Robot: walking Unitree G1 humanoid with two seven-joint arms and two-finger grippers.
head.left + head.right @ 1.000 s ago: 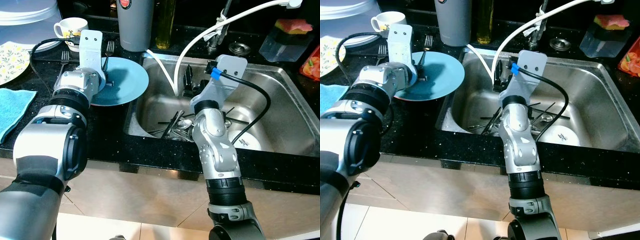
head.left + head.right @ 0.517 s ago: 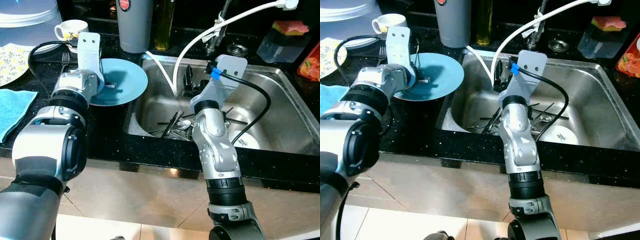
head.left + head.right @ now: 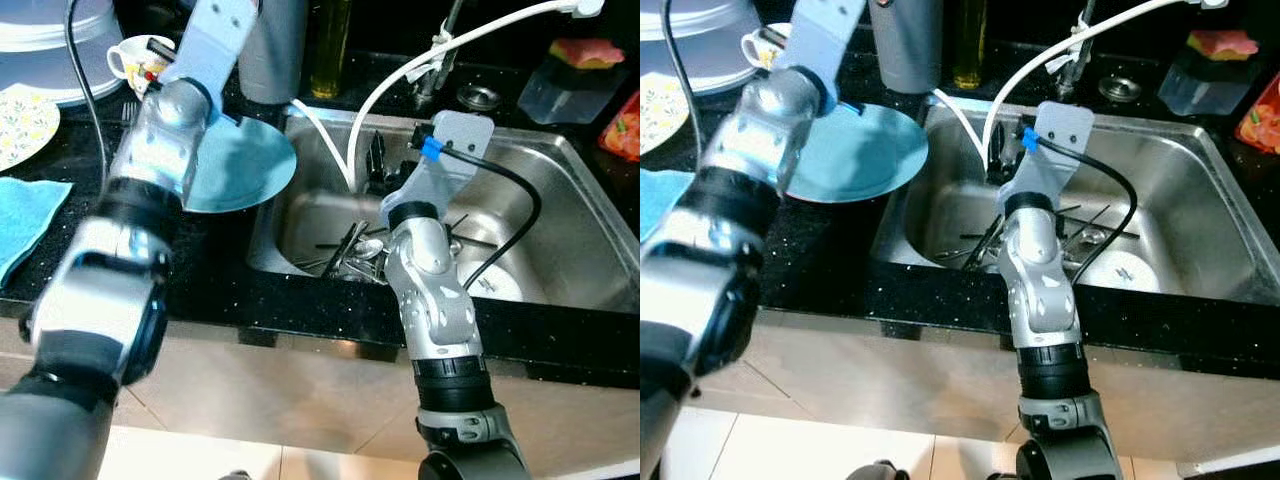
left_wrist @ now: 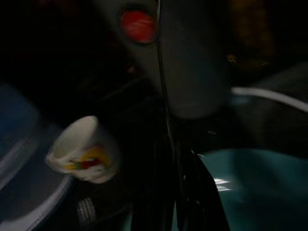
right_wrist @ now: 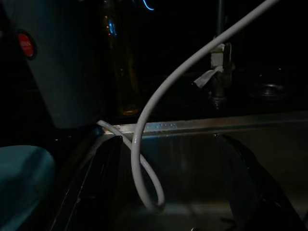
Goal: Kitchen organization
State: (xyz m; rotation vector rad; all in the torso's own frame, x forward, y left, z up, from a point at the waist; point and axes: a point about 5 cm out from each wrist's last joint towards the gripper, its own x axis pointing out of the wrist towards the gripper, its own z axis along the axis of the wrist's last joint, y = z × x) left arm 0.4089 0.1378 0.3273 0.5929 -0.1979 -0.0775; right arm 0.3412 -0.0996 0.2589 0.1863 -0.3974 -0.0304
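Note:
A blue plate [image 3: 245, 165] lies bare on the black counter, left of the steel sink [image 3: 560, 230]. My left arm is raised above the plate's far-left side. In the left wrist view my left gripper [image 4: 175, 144] is shut, and a thin dark utensil [image 4: 161, 72] sticks out from between its fingers. A white cup [image 3: 140, 55] and a grey canister [image 3: 275, 50] stand just beyond. My right gripper [image 5: 171, 139] is open above the sink near its back wall, beside the white hose [image 3: 400, 70]. Several utensils [image 3: 355, 250] and a white dish [image 3: 500, 285] lie in the basin.
A blue cloth [image 3: 25, 215] and a floral plate [image 3: 25, 115] lie at the counter's left. A fork [image 3: 130, 112] rests beside the cup. An oil bottle [image 3: 330, 50] stands behind the sink, with a sponge box [image 3: 575, 75] at the back right.
My left arm has risen from the blue plate and swung back toward the canister, blurred by the motion. The plate now lies bare. The right arm has not moved.

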